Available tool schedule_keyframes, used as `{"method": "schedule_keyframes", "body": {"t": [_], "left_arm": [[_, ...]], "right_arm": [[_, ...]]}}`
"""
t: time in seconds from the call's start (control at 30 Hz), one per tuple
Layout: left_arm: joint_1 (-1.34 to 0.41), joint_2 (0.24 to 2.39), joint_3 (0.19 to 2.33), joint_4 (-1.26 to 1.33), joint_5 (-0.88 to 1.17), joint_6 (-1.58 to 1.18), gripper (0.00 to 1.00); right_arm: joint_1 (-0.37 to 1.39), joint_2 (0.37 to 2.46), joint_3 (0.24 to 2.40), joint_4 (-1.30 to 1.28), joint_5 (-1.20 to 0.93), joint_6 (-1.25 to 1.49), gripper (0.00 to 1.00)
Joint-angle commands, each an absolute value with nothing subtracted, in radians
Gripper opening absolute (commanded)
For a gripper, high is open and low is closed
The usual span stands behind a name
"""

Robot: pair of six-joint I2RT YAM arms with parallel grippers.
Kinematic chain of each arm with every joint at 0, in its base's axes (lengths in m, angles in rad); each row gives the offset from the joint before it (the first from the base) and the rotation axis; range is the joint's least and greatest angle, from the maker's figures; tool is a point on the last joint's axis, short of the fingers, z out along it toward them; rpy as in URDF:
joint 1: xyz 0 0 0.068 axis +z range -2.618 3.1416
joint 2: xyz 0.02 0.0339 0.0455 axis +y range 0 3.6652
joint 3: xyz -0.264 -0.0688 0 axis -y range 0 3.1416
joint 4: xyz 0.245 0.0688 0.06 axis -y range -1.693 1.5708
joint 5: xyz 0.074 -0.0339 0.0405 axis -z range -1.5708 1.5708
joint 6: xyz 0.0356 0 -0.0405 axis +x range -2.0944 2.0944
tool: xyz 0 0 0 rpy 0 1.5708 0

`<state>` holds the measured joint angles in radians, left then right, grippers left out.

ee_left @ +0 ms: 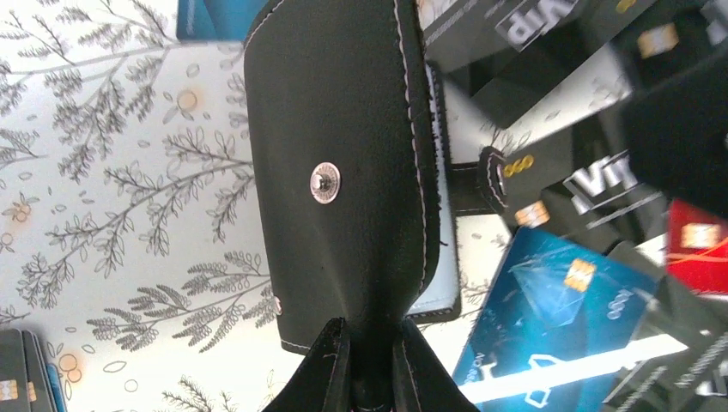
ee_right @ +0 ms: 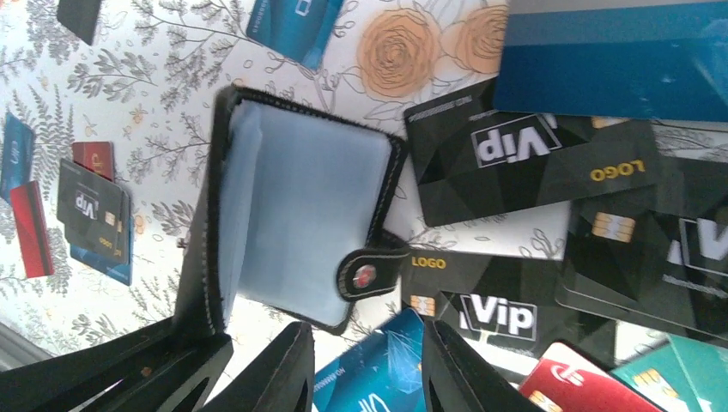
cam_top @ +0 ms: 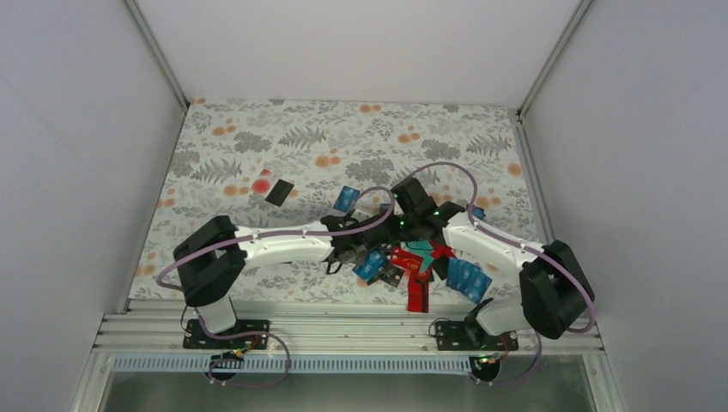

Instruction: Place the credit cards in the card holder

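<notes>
Left wrist view: the black, stitched, wallet-like card holder [ee_left: 343,103] fills the centre of the frame, with its metal snap stud [ee_left: 324,183] facing the camera. At the bottom edge the left gripper [ee_left: 371,356] pinches the rim of the holder's cover between close-pressed fingers. The cover looks soft and light, so it would probably flop unless held near that rim.

Right wrist view: the holder lies open at centre left, showing limp clear plastic sleeves [ee_right: 300,215] and a snap strap [ee_right: 369,275]. The right gripper [ee_right: 365,390] hangs spread at the bottom over a blue card [ee_right: 386,352] and grips nothing. The thin plastic credit cards [ee_right: 515,154], in black, blue, red and teal, overlap at the right. They look stiff and slick, so they are probably best taken by an overhanging edge.

Top view: the cards lie right of centre on the floral tablecloth [cam_top: 257,137], beneath the meeting arms.
</notes>
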<state>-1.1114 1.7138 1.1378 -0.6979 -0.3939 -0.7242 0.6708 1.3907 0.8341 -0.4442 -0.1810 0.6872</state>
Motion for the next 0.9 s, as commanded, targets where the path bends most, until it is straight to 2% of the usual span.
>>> {"method": "schedule_keyframes", "body": {"t": [0.0,0.2,0.5,0.87], "left_arm": [[-1.072,1.635,1.092,-0.625,-0.358,-0.719,0.02],[-0.986,1.521,0.959,-0.502,-0.245,-0.725,0.02],[-0.917,1.329,0.718,-0.226,-0.110,-0.724,0.02],[-0.814,1.191,0.522,-0.049,0.026,-0.750,0.03]], "right_arm": [[0.671,1.415,0.871,-0.378,-0.254,0.672,0.33],[0.672,1.466,0.875,-0.287,-0.416,0.650,0.34],[0.695,1.593,0.944,-0.216,-0.545,0.655,0.32],[0.741,1.799,1.071,-0.271,-0.452,0.691,0.27]]}}
